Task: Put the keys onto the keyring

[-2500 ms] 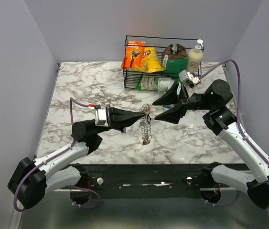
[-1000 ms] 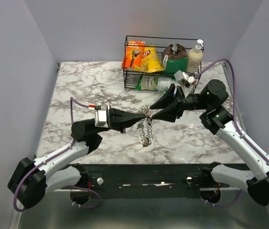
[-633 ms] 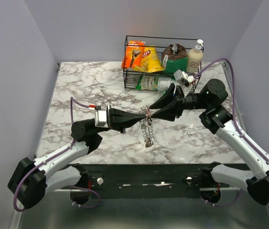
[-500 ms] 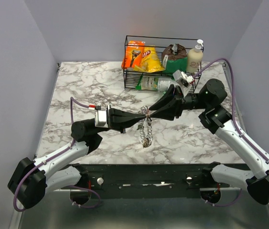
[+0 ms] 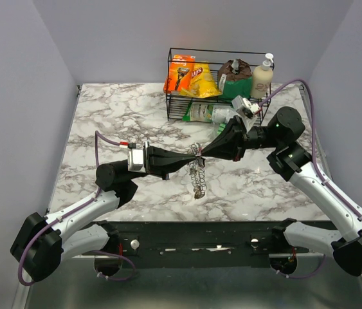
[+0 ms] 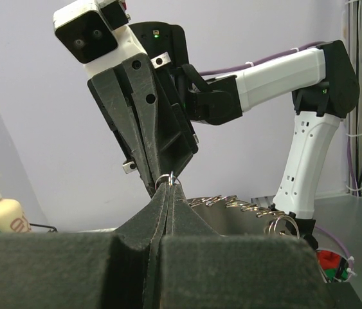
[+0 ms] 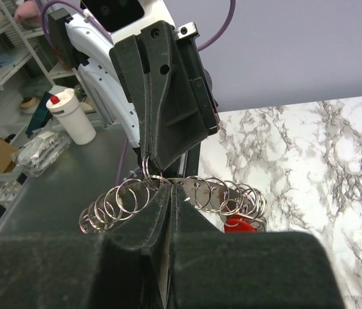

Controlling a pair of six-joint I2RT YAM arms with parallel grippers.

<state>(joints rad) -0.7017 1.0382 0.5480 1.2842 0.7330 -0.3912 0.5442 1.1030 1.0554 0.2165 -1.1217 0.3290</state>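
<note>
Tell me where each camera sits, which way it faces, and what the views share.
Top external: above and behind the bases, looking down on the table; left arm and right arm show.
Left wrist: on the left arm, facing the right gripper; own shut fingers at bottom.
Right wrist: on the right arm, facing the left gripper; own shut fingers at bottom.
Shared: the keyring, in all three.
</note>
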